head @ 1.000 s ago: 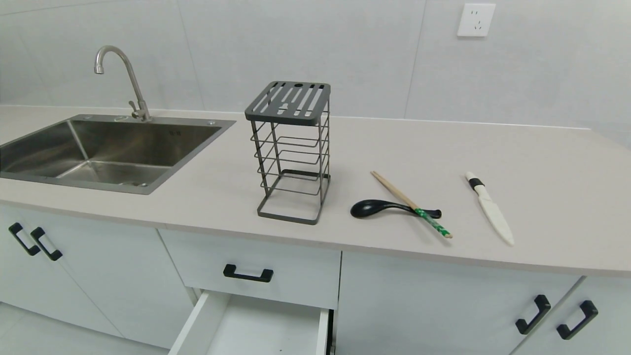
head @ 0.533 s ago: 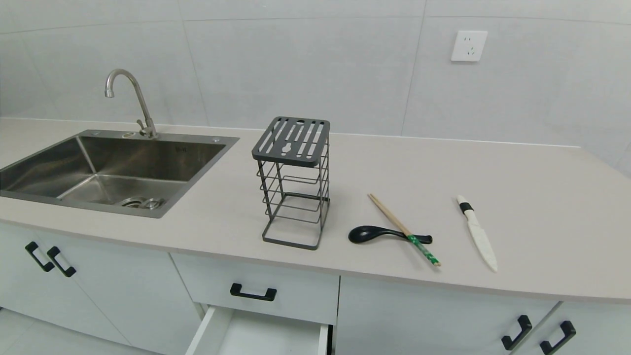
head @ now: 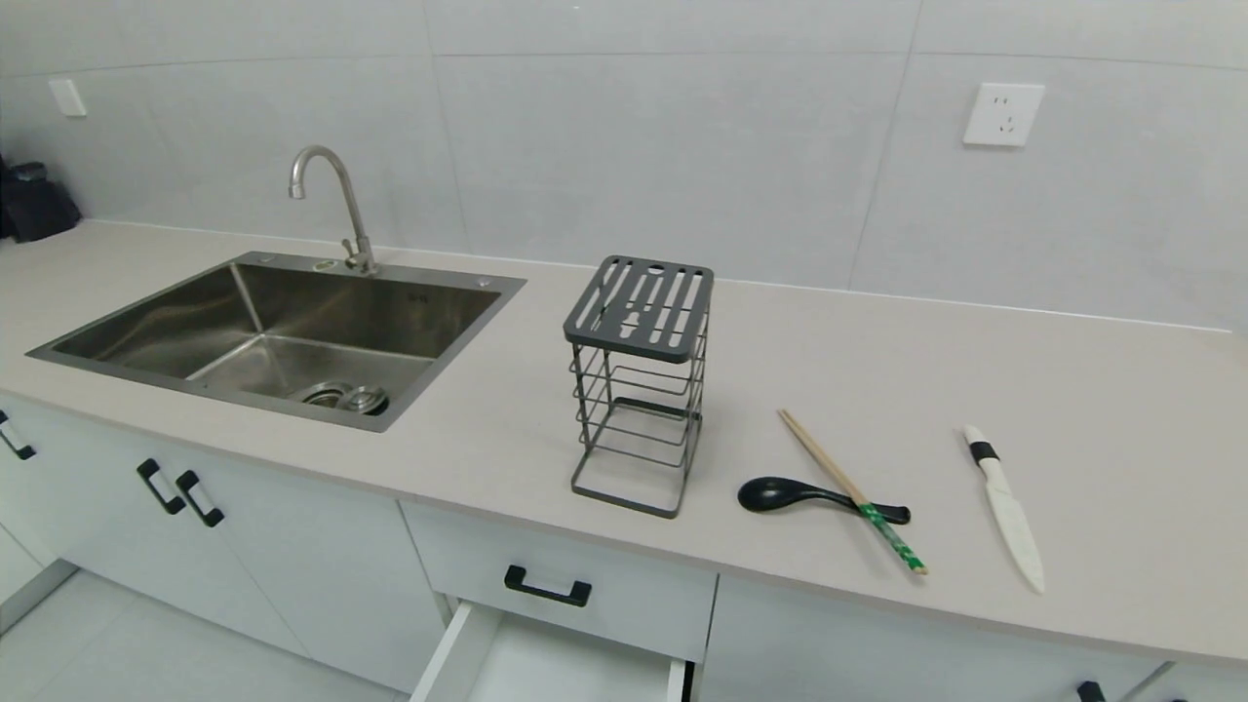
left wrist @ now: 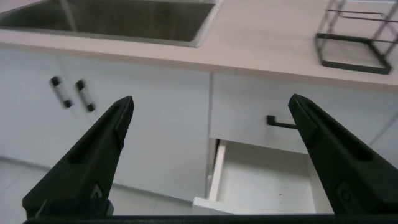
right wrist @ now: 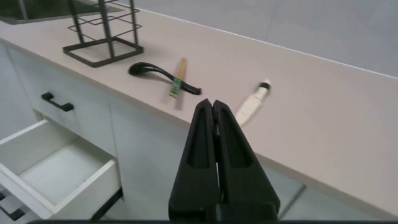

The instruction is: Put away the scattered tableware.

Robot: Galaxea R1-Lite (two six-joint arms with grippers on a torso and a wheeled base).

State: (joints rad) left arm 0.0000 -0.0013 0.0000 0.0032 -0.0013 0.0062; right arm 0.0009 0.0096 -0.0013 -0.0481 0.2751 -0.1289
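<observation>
Countertop (head: 829, 341): rack (head: 639, 385) upright; spoon (head: 780, 494), chopsticks (head: 844, 485), knife (head: 1004, 509) lying beside it; drawer (head: 445, 659) open.

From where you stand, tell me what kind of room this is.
Most likely a kitchen: a steel sink with a faucet set in the countertop, cabinets below, and a spoon, chopsticks and knife lying beside a wire rack.

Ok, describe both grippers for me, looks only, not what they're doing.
Left gripper: two matte black fingers, long flat wedges that narrow to blunt tips, each with a small moulded mark near its base. Right gripper: the same matte black finish, two slim tapered fingers with smooth faces, widening toward a blocky black base.
</observation>
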